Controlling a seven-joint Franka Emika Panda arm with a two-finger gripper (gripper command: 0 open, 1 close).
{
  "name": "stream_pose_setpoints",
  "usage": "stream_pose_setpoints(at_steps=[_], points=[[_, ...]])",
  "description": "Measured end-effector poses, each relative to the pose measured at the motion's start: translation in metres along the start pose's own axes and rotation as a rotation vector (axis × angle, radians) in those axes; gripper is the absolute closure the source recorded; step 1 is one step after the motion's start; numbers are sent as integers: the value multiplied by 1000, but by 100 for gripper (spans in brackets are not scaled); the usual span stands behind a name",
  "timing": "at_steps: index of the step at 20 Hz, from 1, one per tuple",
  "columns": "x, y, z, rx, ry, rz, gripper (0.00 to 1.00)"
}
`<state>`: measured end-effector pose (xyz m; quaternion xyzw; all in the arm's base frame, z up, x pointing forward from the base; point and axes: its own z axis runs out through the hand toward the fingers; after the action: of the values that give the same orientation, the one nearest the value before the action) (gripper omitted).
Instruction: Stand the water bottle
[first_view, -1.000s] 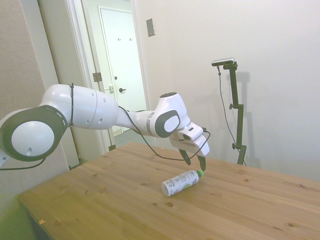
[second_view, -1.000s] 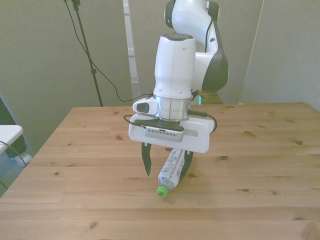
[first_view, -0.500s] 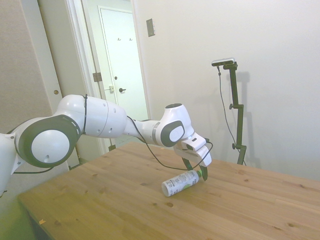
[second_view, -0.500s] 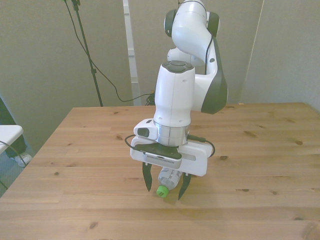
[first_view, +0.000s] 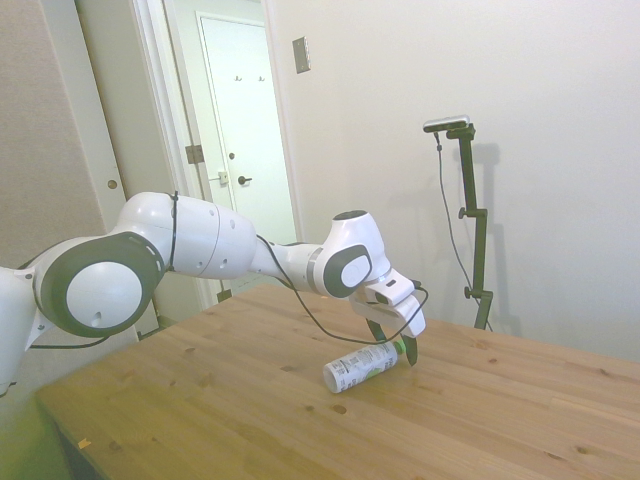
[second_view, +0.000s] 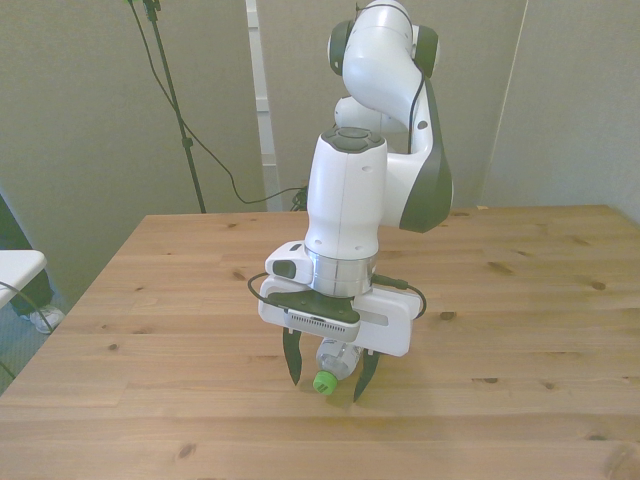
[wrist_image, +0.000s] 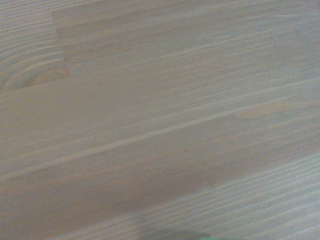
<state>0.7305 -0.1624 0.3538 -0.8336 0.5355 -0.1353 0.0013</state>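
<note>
Since half a second ago the white arm has sunk a touch lower; a second ago it was higher and its dark fingers stood just as wide apart. The bottle has not shifted.

Jaws: the two-finger gripper (second_view: 325, 378) is fully open, its dark fingers (second_view: 292, 362) straddling the neck end of the bottle, one on either side of the green cap. Tips low, close to the wood. Contact with the bottle not certain from either view; nothing lifted.

The small slim plastic water bottle with green screw cap and white wrap label (first_view: 360, 366) lies on its side on the light wooden plank table (second_view: 520, 330), near the middle. In the front view the cap (second_view: 322, 383) points toward the camera, between the fingertips, and the body runs back under the white gripper housing. In the side view the gripper (first_view: 397, 351) comes down over the cap end, and the labelled base end points toward that view's left.

Wrist view: blurred wood grain (wrist_image: 150, 125) only.

Beyond: a white door (first_view: 245, 140) and pale walls.
</note>
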Motion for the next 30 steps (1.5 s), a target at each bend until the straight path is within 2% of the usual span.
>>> stream_pose_setpoints(at_steps=[20,22,26,30], points=[[1,-1,-3,26,-25,27,100],[1,-4,-15,43,-17,25,100],[-8,-16,-60,100,9,7,100],[-32,-25,-104,157,69,-47,100]])
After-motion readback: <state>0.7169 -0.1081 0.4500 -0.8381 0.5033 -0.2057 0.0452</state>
